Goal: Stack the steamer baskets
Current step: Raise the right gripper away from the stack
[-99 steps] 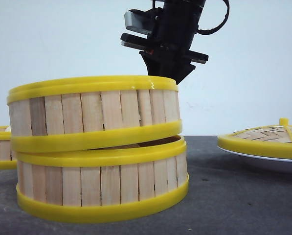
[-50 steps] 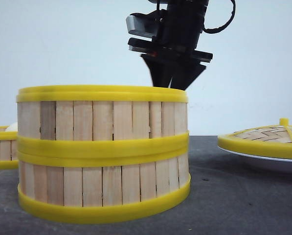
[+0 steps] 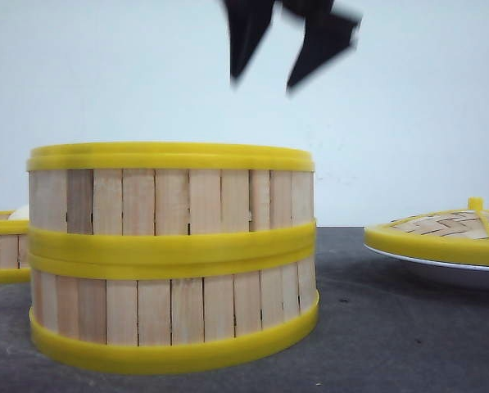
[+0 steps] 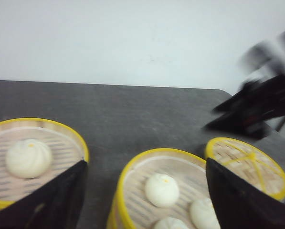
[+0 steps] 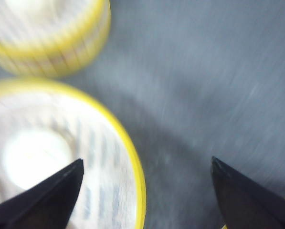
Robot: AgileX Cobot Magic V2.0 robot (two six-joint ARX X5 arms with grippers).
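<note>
Two steamer baskets stand stacked near the front: the upper one (image 3: 170, 192) sits level on the lower one (image 3: 174, 307). The upper basket (image 4: 132, 191) holds white buns (image 4: 162, 190). A third steamer basket (image 3: 0, 246) sits at the far left with one bun (image 4: 28, 157) in it. My right gripper (image 3: 263, 83) is open and blurred, high above the stack's right rim, with nothing in it. Its wrist view shows the upper basket's rim (image 5: 132, 162) between the spread fingers. My left gripper (image 4: 145, 164) is open and empty, above and in front of the baskets.
A woven lid with a yellow rim and knob (image 3: 445, 229) rests on a white plate (image 3: 441, 270) at the right. The dark table (image 3: 391, 327) runs between the stack and the plate. The right arm (image 4: 261, 105) shows blurred in the left wrist view.
The tilted upper basket has settled level on the lower one. My right gripper let go of it, opened, and rose well above the stack.
</note>
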